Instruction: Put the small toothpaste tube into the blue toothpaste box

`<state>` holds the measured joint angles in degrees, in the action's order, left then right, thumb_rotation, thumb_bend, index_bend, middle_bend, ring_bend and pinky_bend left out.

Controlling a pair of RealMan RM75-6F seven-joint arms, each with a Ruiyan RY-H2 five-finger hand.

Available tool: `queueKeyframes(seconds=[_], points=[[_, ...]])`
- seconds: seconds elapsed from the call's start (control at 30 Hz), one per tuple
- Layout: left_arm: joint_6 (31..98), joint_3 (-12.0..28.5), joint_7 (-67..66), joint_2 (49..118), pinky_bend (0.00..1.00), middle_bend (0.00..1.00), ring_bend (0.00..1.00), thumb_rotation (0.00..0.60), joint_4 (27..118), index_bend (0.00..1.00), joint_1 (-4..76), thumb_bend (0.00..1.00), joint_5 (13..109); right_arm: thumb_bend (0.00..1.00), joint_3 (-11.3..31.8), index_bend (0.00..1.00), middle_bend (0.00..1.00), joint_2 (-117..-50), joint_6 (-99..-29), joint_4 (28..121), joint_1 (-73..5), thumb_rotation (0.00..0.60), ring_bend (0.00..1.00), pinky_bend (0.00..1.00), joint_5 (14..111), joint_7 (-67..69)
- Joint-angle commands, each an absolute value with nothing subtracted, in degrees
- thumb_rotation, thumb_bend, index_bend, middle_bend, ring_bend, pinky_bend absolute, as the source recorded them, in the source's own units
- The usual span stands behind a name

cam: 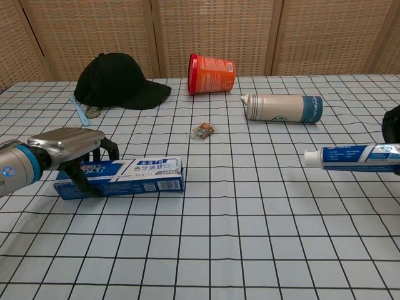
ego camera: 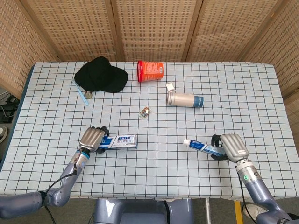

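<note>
The blue toothpaste box point(ego camera: 117, 141) point(cam: 134, 177) lies flat on the checked tablecloth at front left. My left hand point(ego camera: 92, 138) point(cam: 69, 145) sits over its left end, fingers curled down around it. The small toothpaste tube point(ego camera: 201, 147) point(cam: 353, 157) is white and blue, with its cap pointing left. My right hand point(ego camera: 231, 146) grips the tube's tail and holds it nearly level a little above the table at front right. In the chest view only a dark edge of the right hand point(cam: 392, 125) shows at the frame border.
A black cap point(ego camera: 100, 74) and an orange tub point(ego camera: 150, 71) on its side lie at the back. A beige and blue bottle point(ego camera: 185, 100) lies right of centre, with a small wrapped sweet point(ego camera: 146, 112) in the middle. A blue strip point(ego camera: 80, 93) lies near the cap.
</note>
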<state>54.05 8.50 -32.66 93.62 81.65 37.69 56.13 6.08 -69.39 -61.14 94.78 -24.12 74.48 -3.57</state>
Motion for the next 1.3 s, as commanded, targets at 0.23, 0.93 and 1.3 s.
queueKeyframes(seconds=[0.23,0.93,1.3], points=[[55.82,10.07,-22.73,92.55,0.47,0.45,0.50,0.600,83.16,0.58,36.79,0.24,60.27,0.63,6.68,0.70,0.69,-67.48,-62.06,97.64,-24.27,0.600,0.60,0.60,75.08,-3.90],[63.75,10.62,31.21,89.86,0.47,0.45,0.50,0.600,81.15,0.58,36.06,0.24,88.25,0.63,17.38,0.71,0.69,-46.08,-65.93,121.80,-28.04,0.600,0.60,0.60,69.76,-15.70],[63.29,11.10,28.44,90.54,0.46,0.45,0.50,0.600,79.89,0.58,38.54,0.24,87.65,0.63,22.13,0.71,0.70,-36.11,-63.96,128.29,-31.00,0.600,0.60,0.61,64.68,-15.85]])
